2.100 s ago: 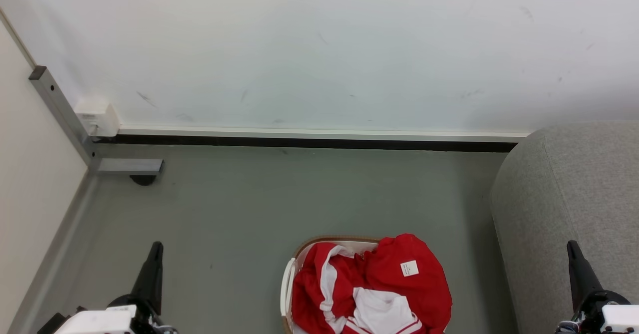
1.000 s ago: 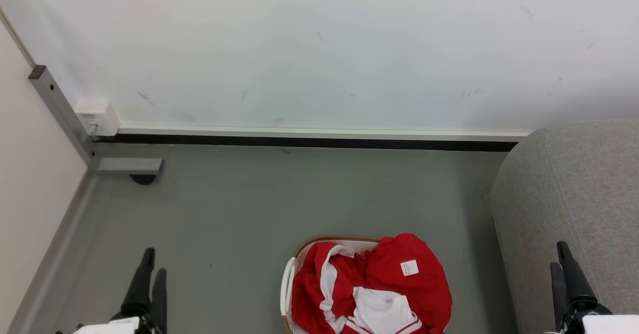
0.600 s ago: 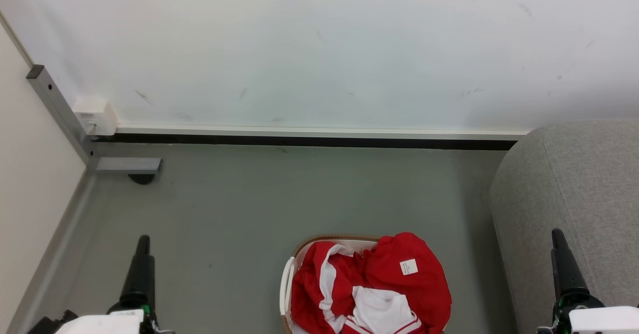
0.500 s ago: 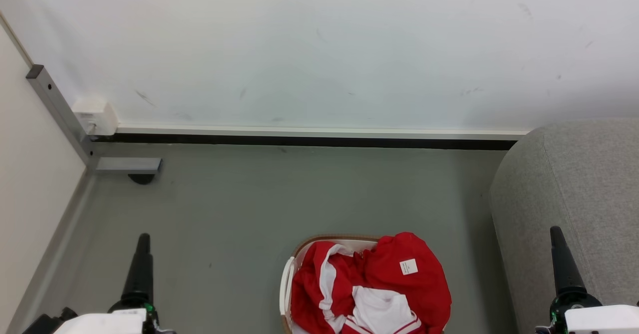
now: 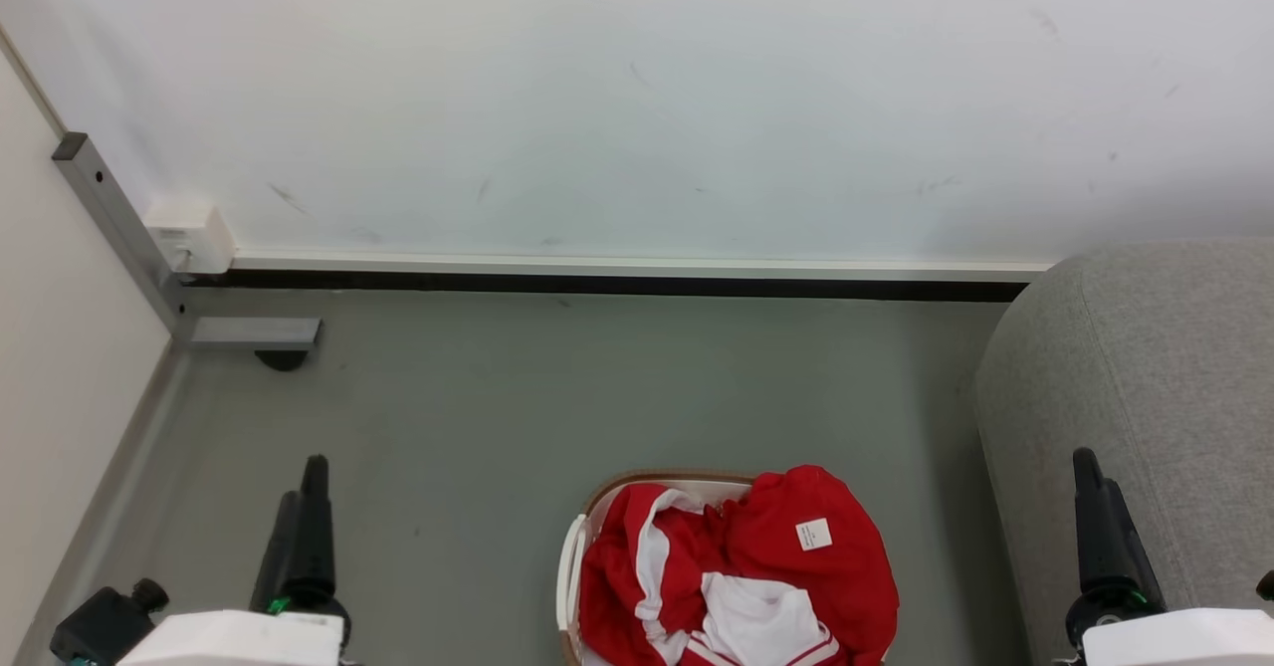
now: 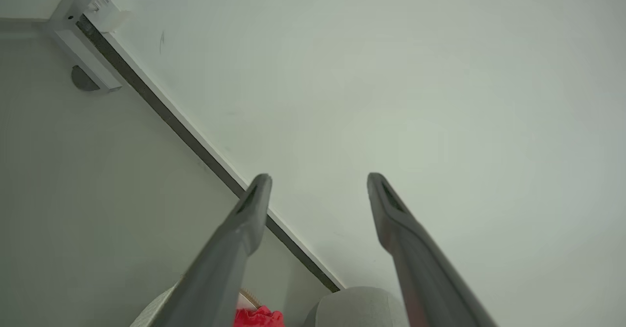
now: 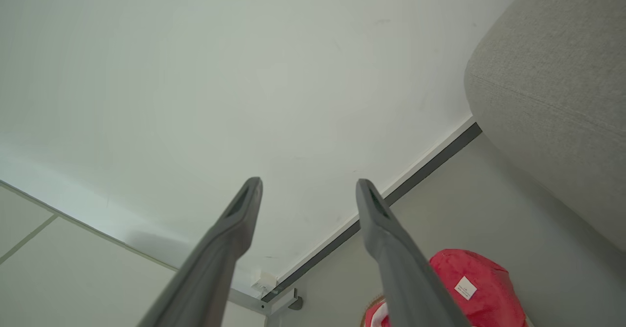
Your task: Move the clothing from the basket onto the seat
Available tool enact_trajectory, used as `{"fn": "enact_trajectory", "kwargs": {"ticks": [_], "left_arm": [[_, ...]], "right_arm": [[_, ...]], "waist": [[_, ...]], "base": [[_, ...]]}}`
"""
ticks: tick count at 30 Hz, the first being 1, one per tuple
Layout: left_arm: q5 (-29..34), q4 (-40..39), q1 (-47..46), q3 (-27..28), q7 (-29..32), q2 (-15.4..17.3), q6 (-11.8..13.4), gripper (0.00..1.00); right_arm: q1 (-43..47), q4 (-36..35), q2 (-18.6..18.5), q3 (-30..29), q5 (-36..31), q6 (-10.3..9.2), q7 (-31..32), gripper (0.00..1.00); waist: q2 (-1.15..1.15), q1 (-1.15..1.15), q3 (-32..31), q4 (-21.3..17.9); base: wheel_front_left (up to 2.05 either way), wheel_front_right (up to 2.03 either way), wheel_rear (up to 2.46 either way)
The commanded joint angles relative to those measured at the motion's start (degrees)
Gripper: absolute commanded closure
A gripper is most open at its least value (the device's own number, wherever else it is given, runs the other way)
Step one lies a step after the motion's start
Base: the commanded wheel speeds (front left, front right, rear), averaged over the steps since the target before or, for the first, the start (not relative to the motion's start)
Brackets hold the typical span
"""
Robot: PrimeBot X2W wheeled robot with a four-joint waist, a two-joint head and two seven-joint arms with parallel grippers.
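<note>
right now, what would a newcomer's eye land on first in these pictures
The bright red-and-white clothing heaped in the basket at the bottom centre of the head view stands out first against the dull grey floor. Next comes the big grey seat bulking in on the right. The left end effector and right end effector are both open and empty.

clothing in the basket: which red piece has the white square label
The rounded red piece on the sofa side; the other red piece shows a white stripe, no label.
</note>
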Motion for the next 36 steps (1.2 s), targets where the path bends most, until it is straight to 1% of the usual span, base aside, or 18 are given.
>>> {"fn": "enact_trajectory", "kwargs": {"ticks": [1,7,12,17,20,23,32,36], "left_arm": [[4.2,-0.88,-0.36,-0.4,-0.79,0.52,0.42,0.0],[10.31,-1.8,-0.32,-1.46,-1.93,0.56,1.29,0.0],[16.49,-1.5,0.25,-2.59,-2.83,0.6,1.79,0.0],[23.28,-1.23,0.65,-4.33,-3.75,1.07,2.49,0.0],[26.06,-0.45,0.78,-5.78,-4.14,1.53,2.7,0.0],[28.51,-0.03,0.61,-6.53,-4.63,2.01,3.52,0.0],[33.28,0.14,0.99,-7.65,-6.04,2.95,5.78,0.0],[35.28,0.1,1.14,-8.08,-6.65,3.03,5.97,0.0]], "right_arm": [[-0.37,-0.96,-0.65,0.36,-2.9,-0.04,-0.81,0.0],[-0.15,-0.59,-1.05,1.3,-11.27,-0.05,-1.95,0.0],[0.11,0.41,-0.87,-0.2,-18.29,-0.05,-2.83,0.0],[0.31,0.53,-0.76,0.11,-24.65,-0.06,-3.68,0.0],[0.38,1.18,-0.75,0.67,-27.39,-0.06,-4.21,0.0],[0.3,1.72,-0.76,1.31,-29.67,-0.06,-4.69,0.0],[0.09,2.82,-0.81,2.75,-34.47,-0.07,-6.05,0.0],[0.07,3.15,-0.83,3.32,-36.4,-0.07,-6.62,0.0]], "waist": [[0.0,0.0,-0.04,-0.07],[0.0,0.0,-0.23,-0.24],[0.0,0.0,-0.56,-0.39],[0.0,0.0,-0.97,-0.63],[0.0,0.0,-1.16,-0.79],[0.0,0.0,-1.26,-0.94],[0.0,0.0,-1.54,-1.57],[0.0,0.0,-1.69,-1.82]], "base": [[0.0,0.0,0.0],[0.0,0.0,0.0],[0.0,0.0,0.0],[0.0,0.0,0.0],[0.0,0.0,0.0],[0.0,0.0,0.0],[0.0,0.0,0.0],[0.0,0.0,0.0]]}}
